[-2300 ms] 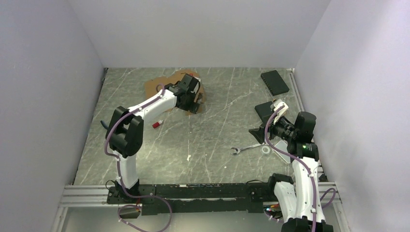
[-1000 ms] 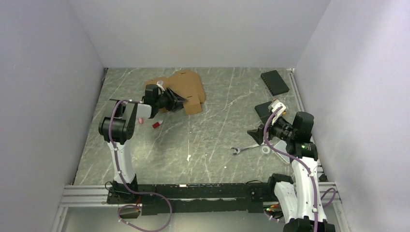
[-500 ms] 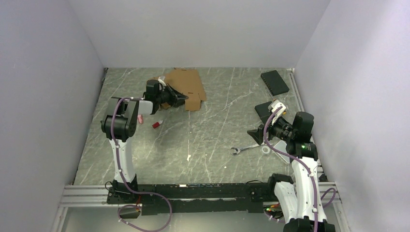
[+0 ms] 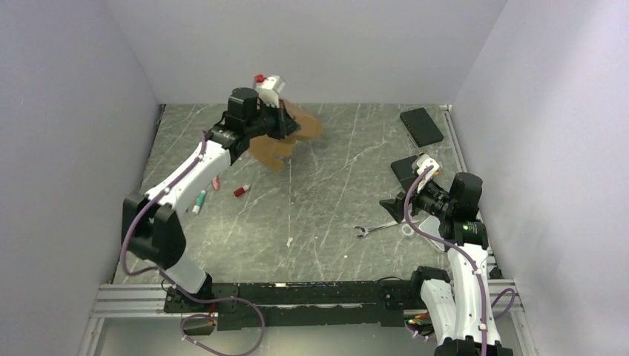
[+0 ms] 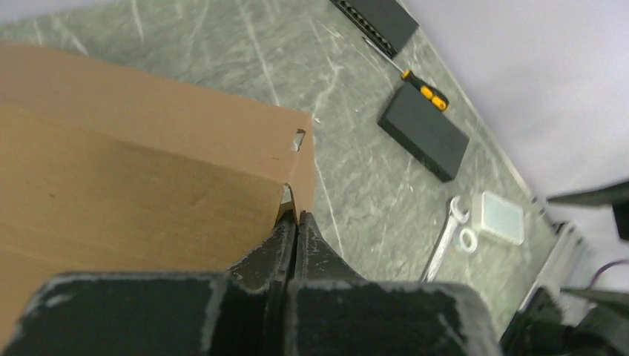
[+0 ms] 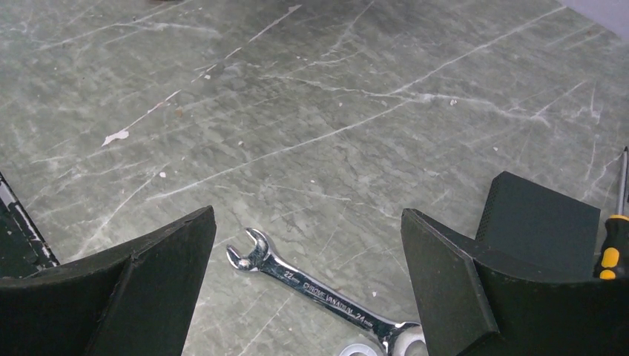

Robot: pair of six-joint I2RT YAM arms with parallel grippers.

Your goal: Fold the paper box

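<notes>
We see the paper box (image 4: 271, 153), plain brown unprinted cardboard. It is a creased, partly bent sheet held tilted above the table, upper middle of the overhead view, with the left gripper (image 5: 297, 219) pinching its notched corner.

We see the paper box (image 5: 148, 170) as plain brown cardboard, matt and smooth, with slightly fibrous die-cut edges. The table (image 6: 311, 111) looks like grey-green stone with pale veins and a soft sheen. The wrench (image 6: 319, 285) is polished metal, glossy, with stamped lettering. The pad (image 6: 538, 222) is matt black and fine-grained. The screwdriver (image 6: 610, 258) has a smooth yellow-and-black plastic handle. The small case (image 5: 501, 217) is clear, glossy plastic. The left fingers (image 5: 278, 245) are matt black, scuffed grey at the edges; we find the right fingers (image 6: 159, 274) matt black too.
</notes>
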